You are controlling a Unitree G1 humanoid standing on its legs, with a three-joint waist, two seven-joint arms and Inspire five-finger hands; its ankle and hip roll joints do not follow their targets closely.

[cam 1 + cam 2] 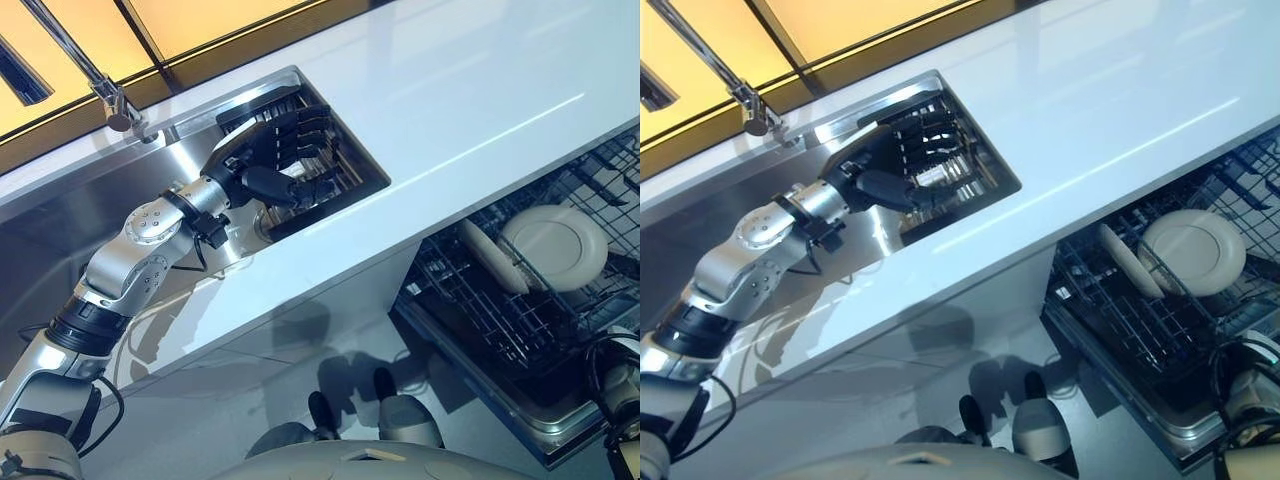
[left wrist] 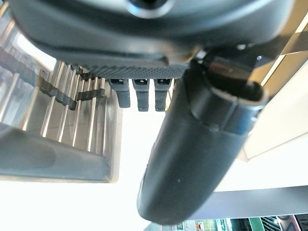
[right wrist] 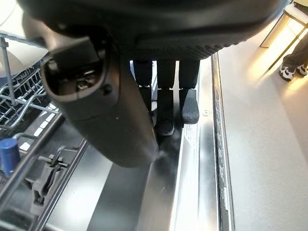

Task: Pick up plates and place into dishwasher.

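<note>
In the upper left of the frame the left hand (image 1: 272, 148) reaches into the steel sink (image 1: 60, 215), hanging over the dark slatted rack (image 1: 335, 175) at the sink's right end; its fingers are straight and loosely spread with the thumb standing apart, and nothing lies in its grasp. I would guess it is there to fetch the next plate, though no plate can be made out on that rack from here. The white counter (image 1: 470, 90) runs diagonally across the middle. At the lower right the dishwasher (image 1: 1160, 340) stands open with its wire basket pulled out, and two plates (image 1: 553, 246) already sit there on edge between the tines, leaning so water can run off them. The right hand (image 3: 166, 91) shows in its own wrist view, hovering just over the machine's steel door edge with fingers curled and thumb out, holding nothing. A person's shoe (image 3: 292, 67) shows on the floor in the upper right of that view.
</note>
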